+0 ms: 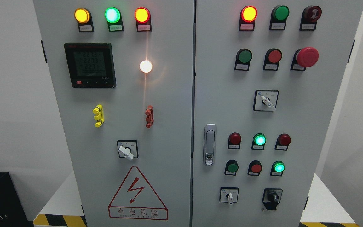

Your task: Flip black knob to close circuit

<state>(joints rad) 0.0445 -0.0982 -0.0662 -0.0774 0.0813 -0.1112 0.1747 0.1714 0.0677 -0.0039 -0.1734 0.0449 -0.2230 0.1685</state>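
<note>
The black knob (272, 197) sits low on the cabinet's right door (295, 94) — right of a white-handled switch (229, 196) — with neither hand in view.

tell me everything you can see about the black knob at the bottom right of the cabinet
The black knob is a rotary selector on the right door's lower right, right of a white-handled switch and below a lit green lamp. It looks like glossy black plastic: a raised grip bar on a round body, set on a black plate with a tab underneath. The bar points roughly up, tilted slightly left. Nothing touches it; no hand is in view.
</note>
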